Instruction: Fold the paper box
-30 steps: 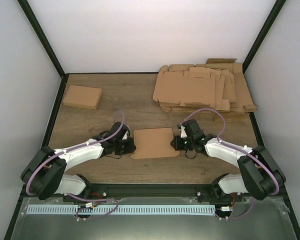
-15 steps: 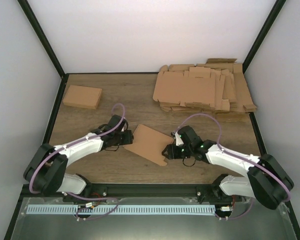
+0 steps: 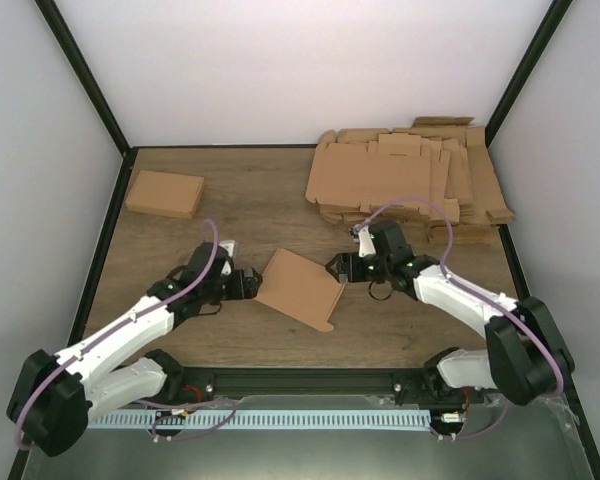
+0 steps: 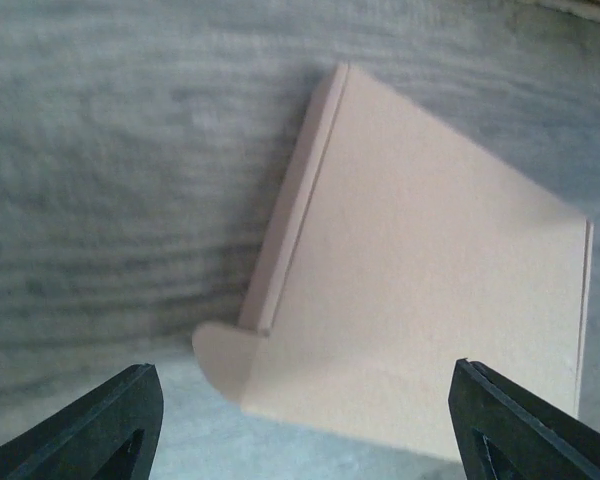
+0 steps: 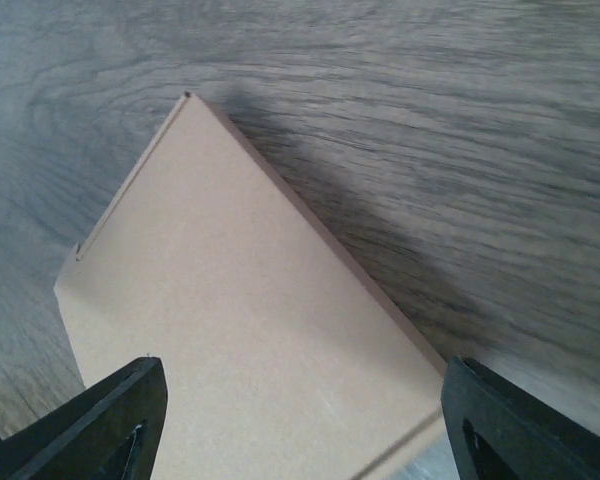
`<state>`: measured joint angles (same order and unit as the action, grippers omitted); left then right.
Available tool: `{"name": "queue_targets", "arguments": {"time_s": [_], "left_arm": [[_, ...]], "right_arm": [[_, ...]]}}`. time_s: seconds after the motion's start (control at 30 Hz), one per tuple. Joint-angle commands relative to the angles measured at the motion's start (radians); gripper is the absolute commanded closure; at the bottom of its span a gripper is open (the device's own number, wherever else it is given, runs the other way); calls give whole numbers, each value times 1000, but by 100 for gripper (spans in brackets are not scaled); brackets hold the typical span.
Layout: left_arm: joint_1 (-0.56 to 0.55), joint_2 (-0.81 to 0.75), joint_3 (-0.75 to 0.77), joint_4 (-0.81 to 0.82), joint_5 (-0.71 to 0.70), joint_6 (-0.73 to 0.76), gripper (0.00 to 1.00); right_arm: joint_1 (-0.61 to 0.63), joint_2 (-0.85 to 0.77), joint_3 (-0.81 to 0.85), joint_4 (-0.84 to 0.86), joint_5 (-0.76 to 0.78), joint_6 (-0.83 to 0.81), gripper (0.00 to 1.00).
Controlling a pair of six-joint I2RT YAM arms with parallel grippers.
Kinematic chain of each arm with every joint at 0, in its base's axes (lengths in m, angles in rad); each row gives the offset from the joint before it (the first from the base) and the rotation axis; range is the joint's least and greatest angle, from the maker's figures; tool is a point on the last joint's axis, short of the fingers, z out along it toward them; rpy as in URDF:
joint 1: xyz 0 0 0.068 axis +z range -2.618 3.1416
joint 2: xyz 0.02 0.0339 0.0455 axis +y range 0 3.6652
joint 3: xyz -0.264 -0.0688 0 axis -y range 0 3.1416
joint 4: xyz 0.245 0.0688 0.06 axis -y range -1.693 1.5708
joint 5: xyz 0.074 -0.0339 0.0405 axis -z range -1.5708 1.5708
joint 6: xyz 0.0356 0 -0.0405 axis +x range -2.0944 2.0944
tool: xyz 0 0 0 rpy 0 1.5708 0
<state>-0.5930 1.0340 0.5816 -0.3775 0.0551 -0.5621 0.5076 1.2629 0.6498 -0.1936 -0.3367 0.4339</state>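
The paper box point(image 3: 298, 288) is a flat, closed brown cardboard piece lying askew on the wooden table point(image 3: 250, 215), between my two grippers. My left gripper point(image 3: 244, 284) stands open just off the box's left corner, and nothing is between its fingers. My right gripper point(image 3: 338, 268) is open at the box's upper right corner, also holding nothing. In the left wrist view the box point(image 4: 420, 260) shows a side flap and a rounded tab ahead of the left gripper point(image 4: 305, 425). The right wrist view shows the box point(image 5: 240, 320) as a plain top face under the right gripper point(image 5: 300, 415).
A pile of unfolded cardboard blanks point(image 3: 405, 180) lies at the back right. A finished folded box point(image 3: 164, 193) sits at the back left. Black frame posts and white walls close in the table on three sides.
Both grippers went from shut on the box's side edges to open, letting it go. The box turned from square to askew. The left gripper drew back left, and the right one moved farther back.
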Motion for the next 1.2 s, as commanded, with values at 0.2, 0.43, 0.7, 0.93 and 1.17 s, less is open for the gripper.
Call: {"name": "queue_targets", "arguments": {"time_s": [0.2, 0.43, 0.7, 0.93, 1.17], "left_arm": [[-3, -108, -162, 124, 279, -100, 17], [-2, -132, -150, 92, 283, -91, 16], [-3, -86, -115, 73, 259, -76, 17], [-2, -50, -88, 59, 243, -65, 17], [-2, -45, -48, 46, 230, -74, 18]], "right_arm": [[-33, 249, 132, 227, -178, -81, 18], [-45, 371, 142, 279, -208, -112, 31], [-49, 458, 160, 318, -271, -167, 49], [-66, 517, 161, 318, -280, -152, 64], [-124, 554, 143, 375, -400, -101, 74]]}}
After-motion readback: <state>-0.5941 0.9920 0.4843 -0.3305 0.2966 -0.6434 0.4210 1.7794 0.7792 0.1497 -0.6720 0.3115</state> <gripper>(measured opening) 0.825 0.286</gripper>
